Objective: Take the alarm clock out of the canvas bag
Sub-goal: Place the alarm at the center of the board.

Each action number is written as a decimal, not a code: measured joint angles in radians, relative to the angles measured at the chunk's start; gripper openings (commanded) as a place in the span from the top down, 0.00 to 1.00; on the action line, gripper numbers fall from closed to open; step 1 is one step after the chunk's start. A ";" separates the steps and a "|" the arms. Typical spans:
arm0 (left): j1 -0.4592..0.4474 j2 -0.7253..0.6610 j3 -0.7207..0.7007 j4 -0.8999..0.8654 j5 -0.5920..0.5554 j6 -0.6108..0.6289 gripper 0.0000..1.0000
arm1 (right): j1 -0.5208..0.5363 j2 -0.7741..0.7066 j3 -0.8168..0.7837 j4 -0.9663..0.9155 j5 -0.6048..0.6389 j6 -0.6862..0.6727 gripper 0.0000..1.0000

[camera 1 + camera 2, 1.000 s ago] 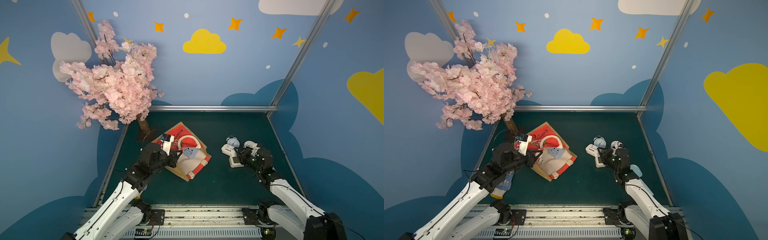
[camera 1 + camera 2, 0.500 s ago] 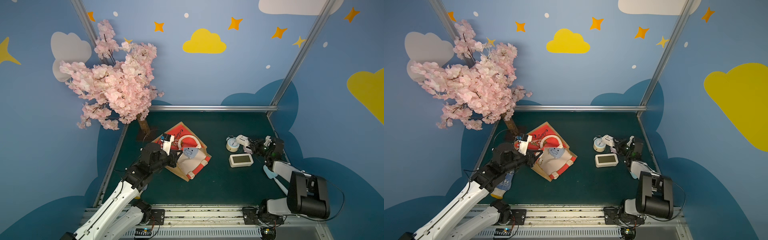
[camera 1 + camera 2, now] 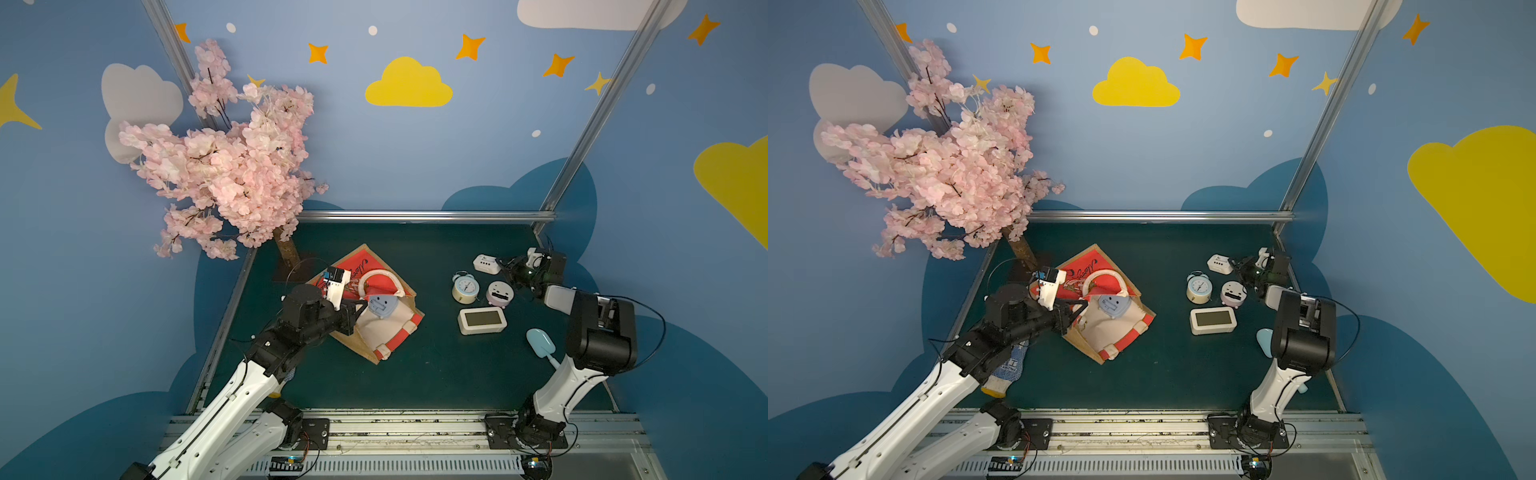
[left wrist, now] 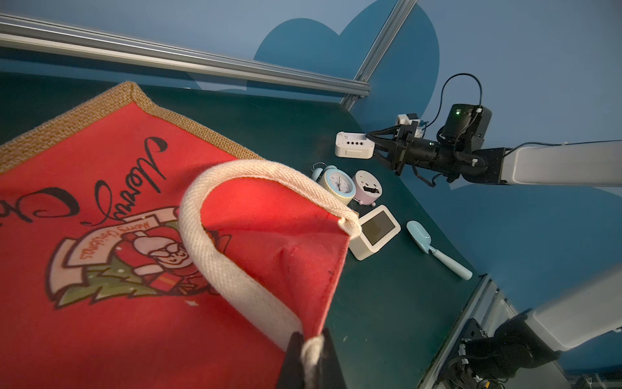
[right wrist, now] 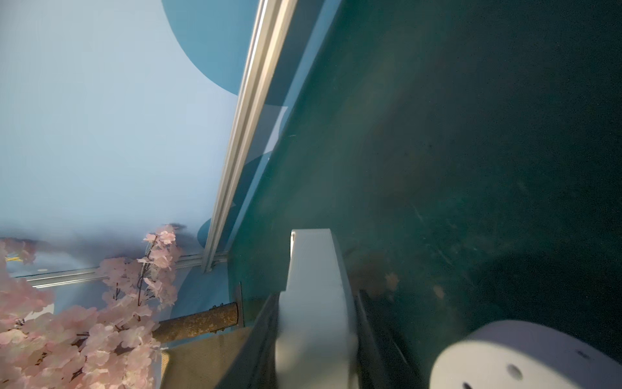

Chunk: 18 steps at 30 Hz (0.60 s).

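Far right on the tabletop [image 3: 415,257], your right tool [image 3: 502,266] grips the white clock [image 3: 487,264]; set it clear of the twin-bell clock [image 3: 465,287]. Left tool [image 3: 359,307] pinches the canvas bag [image 3: 388,330] handle [image 4: 215,256]; blue clock [image 3: 381,306] lies in its mouth

canvas bag [image 3: 365,268] held up by its handle, blue clock [image 3: 381,306] inside

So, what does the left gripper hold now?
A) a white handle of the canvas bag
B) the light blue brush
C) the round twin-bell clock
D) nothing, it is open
A: in the left wrist view the left gripper is shut on the white handle of the canvas bag.
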 measured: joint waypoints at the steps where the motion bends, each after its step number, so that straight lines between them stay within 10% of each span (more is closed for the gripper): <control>1: 0.000 0.001 0.000 0.002 0.004 0.000 0.95 | -0.001 0.016 0.005 -0.011 -0.008 -0.012 0.84; 18: 0.000 0.021 0.000 0.035 0.042 0.000 0.94 | -0.006 0.060 0.106 -0.211 -0.024 -0.183 0.57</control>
